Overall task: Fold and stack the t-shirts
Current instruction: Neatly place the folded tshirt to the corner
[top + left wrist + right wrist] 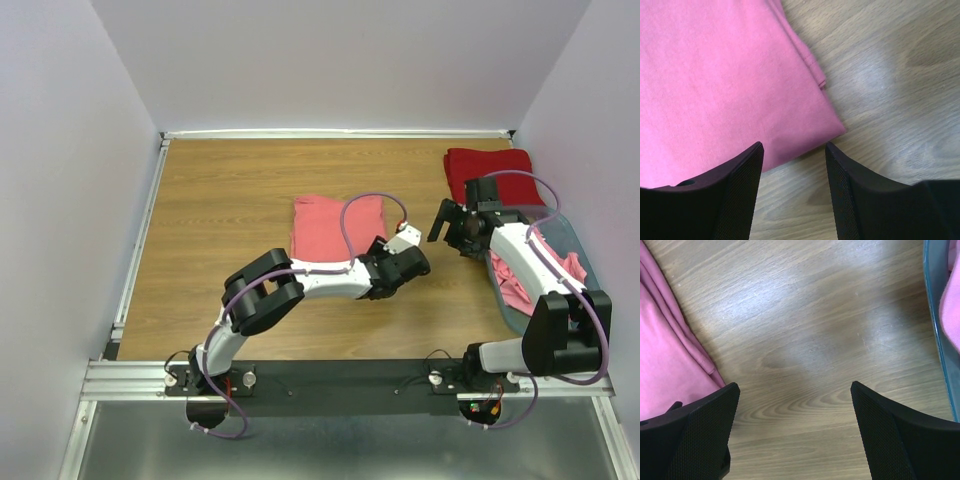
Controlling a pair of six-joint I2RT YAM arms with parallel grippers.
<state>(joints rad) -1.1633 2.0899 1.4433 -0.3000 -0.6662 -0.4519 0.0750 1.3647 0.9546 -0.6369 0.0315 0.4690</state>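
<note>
Black rail (340,375) at the near edge carries the bases of both arms.

Wooden table (220,200): fills the space between the pale walls and bears everything below.

Grey-blue basket (578,245): oval, at the right edge of the table. In the right wrist view its rim (936,305) runs down the right margin.

Red shirt (488,165): folded, in the far right corner, just beyond the far end of the basket.

Folded pink shirt (335,225): a flat rectangle near the middle of the table, well apart from the red one. The left wrist view shows its layered right edge and its near right corner (715,75). The right wrist view catches the same edge at far left (665,355).

Crumpled pink shirts (520,280): heaped inside the basket, partly hidden by the right arm (535,255).

Left arm (300,280): reaches right and far, ending near the folded shirt's near right corner.

Left gripper (408,262): jaws parted, nothing between them (792,150). Through the gap show wood and the shirt's near edge. Whether the left finger (735,195) touches the cloth cannot be told.

Right gripper (443,222): between the folded shirt and the basket, jaws spread wide over bare wood (795,390), holding nothing.
</note>
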